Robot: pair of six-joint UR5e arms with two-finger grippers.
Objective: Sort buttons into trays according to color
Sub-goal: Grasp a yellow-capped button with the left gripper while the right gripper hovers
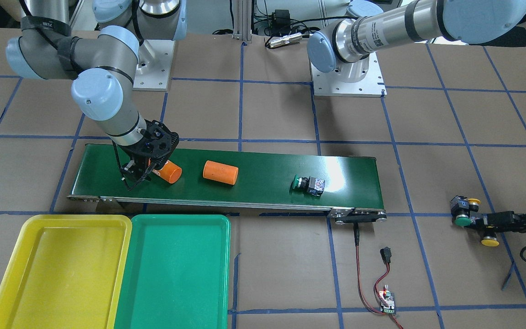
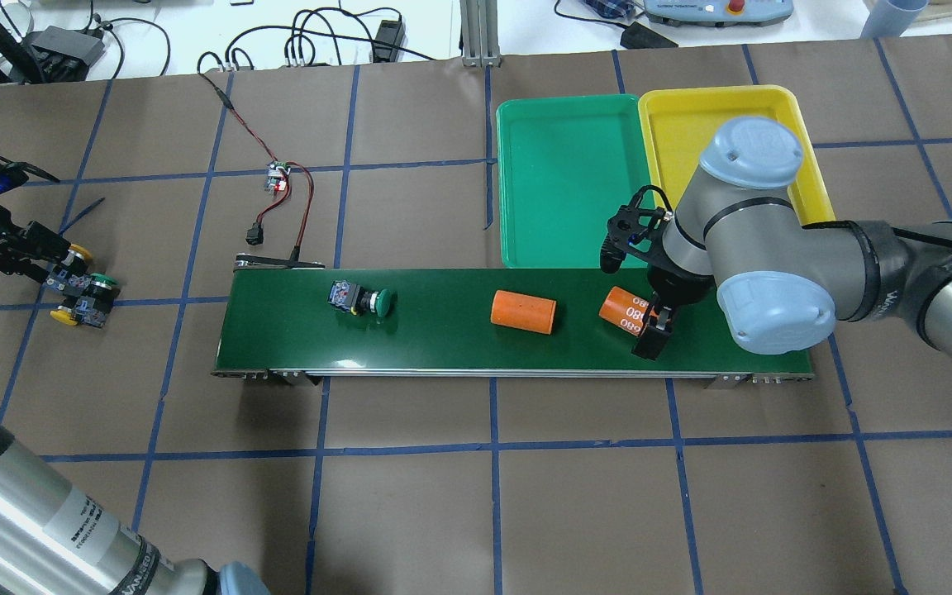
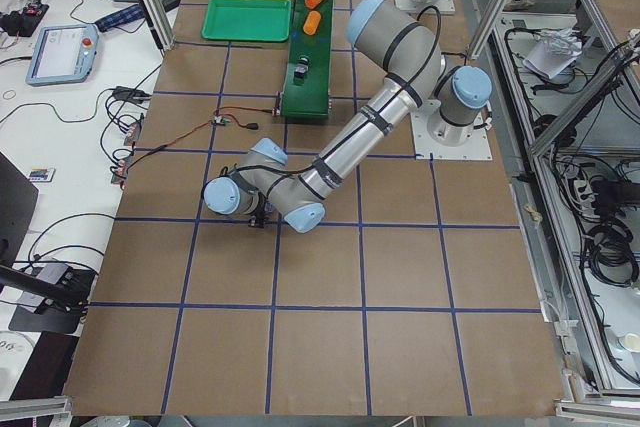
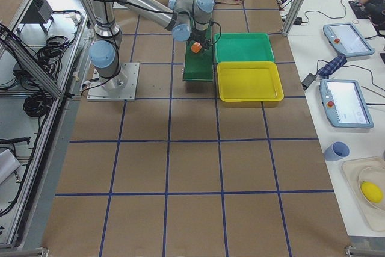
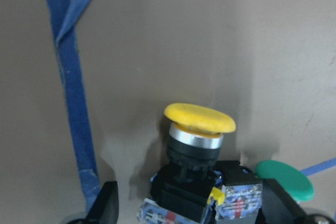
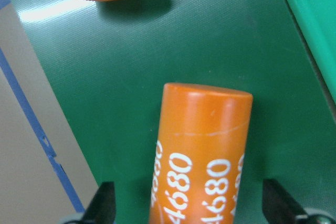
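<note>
The left fingers (image 5: 106,207) are seen spread, a yellow button (image 5: 198,120) lying between them; the right fingers (image 6: 105,204) are spread astride the orange cylinder (image 6: 202,150), clear of it.

The right arm (image 1: 107,109), over one end of the conveyor belt (image 1: 263,160), is showing silver-grey tubes and rounded joints capped in pale blue. Black straps (image 1: 64,50) are wrapping its links, and a thin black cable (image 1: 118,160) is running down to the black, openwork right gripper (image 1: 137,177). The left arm (image 1: 381,32), off the belt's other end, is wearing the same colours, carrying a white label (image 2: 83,516) with dark print and ending in a black left gripper (image 1: 473,220). Both are standing on pale square plates (image 1: 368,87) dotted with screws, behind the belt.
</note>
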